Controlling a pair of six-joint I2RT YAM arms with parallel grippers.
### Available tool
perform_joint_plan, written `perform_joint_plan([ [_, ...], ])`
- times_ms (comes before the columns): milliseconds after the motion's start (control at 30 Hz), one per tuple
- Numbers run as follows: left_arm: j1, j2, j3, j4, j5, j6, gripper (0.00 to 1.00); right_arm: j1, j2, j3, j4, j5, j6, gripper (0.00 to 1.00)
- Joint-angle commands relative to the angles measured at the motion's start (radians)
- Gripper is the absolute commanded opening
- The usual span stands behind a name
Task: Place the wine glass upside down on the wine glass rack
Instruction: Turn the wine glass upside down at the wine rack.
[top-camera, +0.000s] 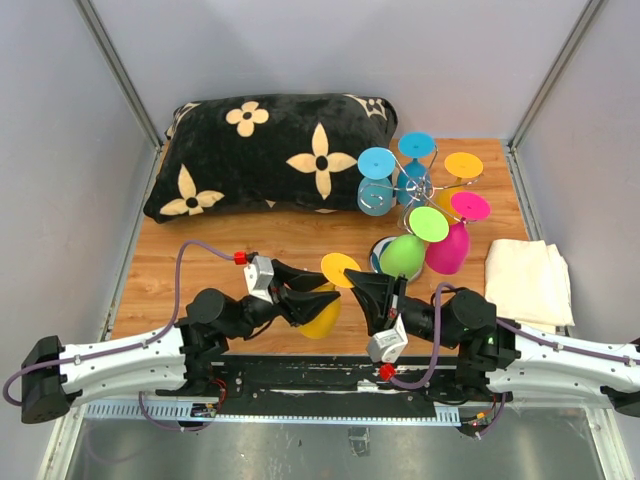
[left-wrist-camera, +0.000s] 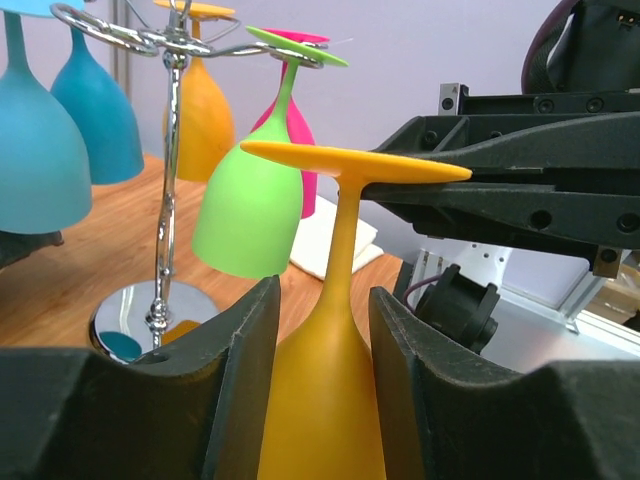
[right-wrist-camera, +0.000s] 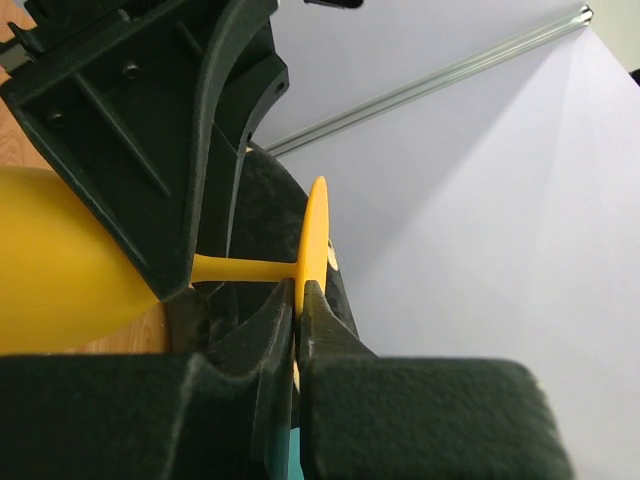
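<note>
the glass hangs in the air over the near middle of the table, between the two arms and already inverted: its long axis runs straight up and down, flat round foot on top, bowl below. the right jaws are pressed together on the rim of the foot, coming in from 3 o'clock in the top view. the left jaws reach in from 9 o'clock and stand apart on either side of the bowl's narrow upper end, just under the stem. i cannot tell whether they are gripping it. the rack stands between 1 and 2 o'clock from the glass in the top view, on the right arm's half of the table, so the right arm is nearer to it. from the left wrist it shows at about 10 o'clock, beyond the glass, with a green glass hanging on the side nearest. i judge that the move turns on the foot, which has to slide sideways into a scroll arm at its own height. that calls for a hold low on the bowl, with the foot left free. i cannot make out which scroll arm is free. the glass is an opaque matt yellow-orange, probably plastic, with a thin stem flaring smoothly into a tulip bowl.
</note>
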Motion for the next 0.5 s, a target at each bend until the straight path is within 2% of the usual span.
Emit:
perform_joint_plan([
  [0, -0.005, 0.034, 0.007, 0.027, 0.021, -0.026, 0.44, -0.010, -0.006, 0.014, 0.034, -0.064, 0.022, 0.02],
  [200, -0.004, 0.077, 0.014, 0.039, 0.033, -0.041, 0.42, -0.010, 0.007, 0.015, 0.044, -0.098, 0.032, 0.02],
  [467, -0.005, 0.083, -0.020, 0.101, 0.060, -0.033, 0.06, -0.010, 0.015, -0.005, 0.078, -0.084, 0.030, 0.02],
])
